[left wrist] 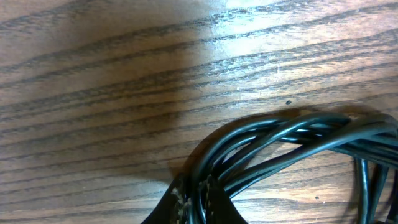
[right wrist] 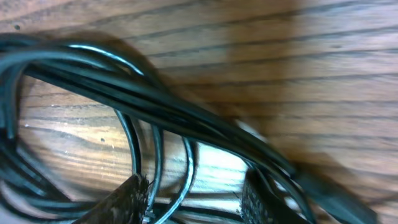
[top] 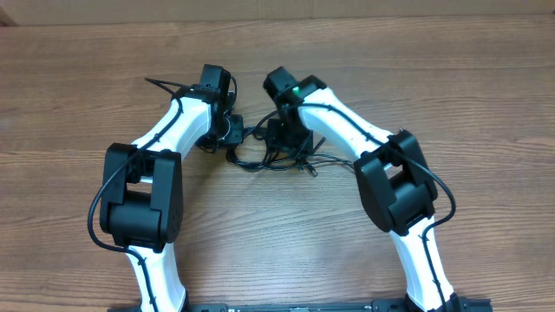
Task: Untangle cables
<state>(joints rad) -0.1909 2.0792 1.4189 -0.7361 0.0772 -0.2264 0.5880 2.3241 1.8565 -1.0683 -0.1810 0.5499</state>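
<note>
Overhead: both arms reach to mid-table [top: 87,87], where the cables [top: 260,161] lie in one small knot between the left gripper [top: 227,132] and the right gripper [top: 284,139]. We judge the two are set at opposite ends so that the knot can be drawn apart. The tangle's long axis runs left to right. One plug [top: 310,171] trails out toward the right arm's side.

Left wrist: the jaws are clenched on several strands at the bottom edge, pinching them together, which looks like an anchor for that end. From the grip the bundle arcs up and runs off to the right of the frame, its strands nearly parallel.

Right wrist: the fingers [right wrist: 133,200] stand apart, released. A couple of thin loops pass through the gap, and we see no pad pressing on them. We take this as lining up for a grasp. The thick bundle crosses above the gap on a diagonal, upper left to lower right.
</note>
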